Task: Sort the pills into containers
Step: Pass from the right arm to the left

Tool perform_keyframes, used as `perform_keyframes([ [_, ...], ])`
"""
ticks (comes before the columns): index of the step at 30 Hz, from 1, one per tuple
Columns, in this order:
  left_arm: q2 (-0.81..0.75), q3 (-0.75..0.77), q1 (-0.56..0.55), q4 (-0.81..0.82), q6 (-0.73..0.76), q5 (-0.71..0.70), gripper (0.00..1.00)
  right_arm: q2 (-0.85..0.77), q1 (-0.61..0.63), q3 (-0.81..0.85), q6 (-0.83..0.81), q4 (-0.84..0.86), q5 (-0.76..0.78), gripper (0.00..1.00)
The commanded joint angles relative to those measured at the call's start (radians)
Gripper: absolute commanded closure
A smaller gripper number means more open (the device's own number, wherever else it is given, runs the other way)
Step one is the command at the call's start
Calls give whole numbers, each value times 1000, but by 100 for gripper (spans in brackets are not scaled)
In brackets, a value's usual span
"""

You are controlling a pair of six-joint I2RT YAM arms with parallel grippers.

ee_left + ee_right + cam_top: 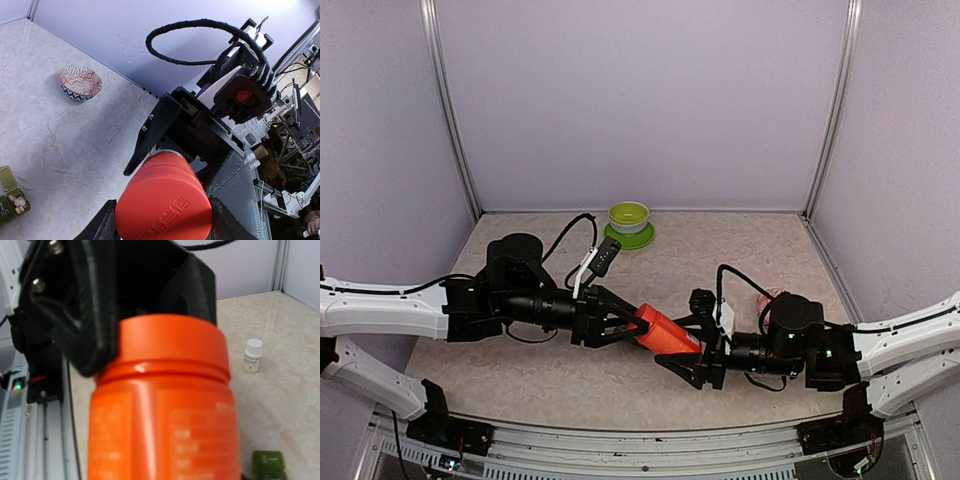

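Both arms meet in the middle, above the table (740, 250), with a red bottle (667, 334) between them. The left gripper (636, 327) is closed on one end and holds the bottle up. The right gripper (700, 352) sits around the other end, but it is opening to let go.

I think they are passing the bottle from the right gripper to the left. Next, one side must hold tight while the other lets go, and the bottle must not tip.

The containers (11, 200) lie on the table. One box is open with pale pills inside. From above I cannot find them. The left wrist view cuts them off at its edge.
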Motion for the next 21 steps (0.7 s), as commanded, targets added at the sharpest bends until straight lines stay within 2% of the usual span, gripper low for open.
perform_keyframes([
  [1, -34, 9, 6, 9, 12, -43, 73, -4, 0, 21, 22, 1, 26, 25],
  [2, -38, 11, 11, -2, 14, -44, 73, -12, 0, 18, 22, -2, 33, 17],
  [3, -43, 13, 16, -14, 18, -50, 73, -20, 0, 16, 22, -7, 38, 3],
  [4, -47, 15, 20, -30, 22, -59, 72, -28, 0, 15, 22, -17, 59, 0],
  [13, -81, 55, 84, -242, 71, -204, 72, -134, 0, -19, 10, -84, 205, 0],
  [21, -49, 126, 124, -417, 165, -442, 72, -127, 0, -22, 4, -127, 272, 0],
])
